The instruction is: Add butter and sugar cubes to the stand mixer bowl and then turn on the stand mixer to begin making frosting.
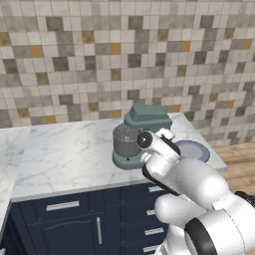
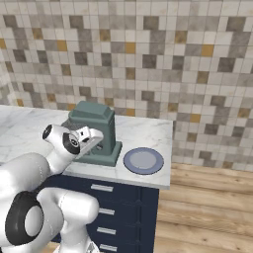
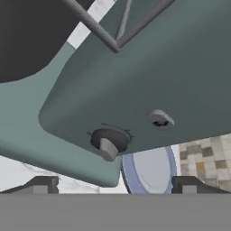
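My gripper point(image 3: 113, 189) is spread wide and carries nothing, its 2 tips point(image 3: 41, 185) showing low in the hand view, close up against the side of the stand mixer point(image 1: 144, 119). The small knob point(image 3: 108, 143) sits just ahead, between the tips and a little above them. The stand mixer bowl point(image 1: 125, 142) rests on the mixer's base on the bench point(image 1: 64, 154), under the head; I cannot tell what lies inside it. The blue-grey plate point(image 2: 143, 160) lies just beside the mixer. I judge the step in hand to be switching the mixer on. To do it well I should centre the knob between the tips, ease straight in, then close squarely before turning, so the tips don't slip off its small face
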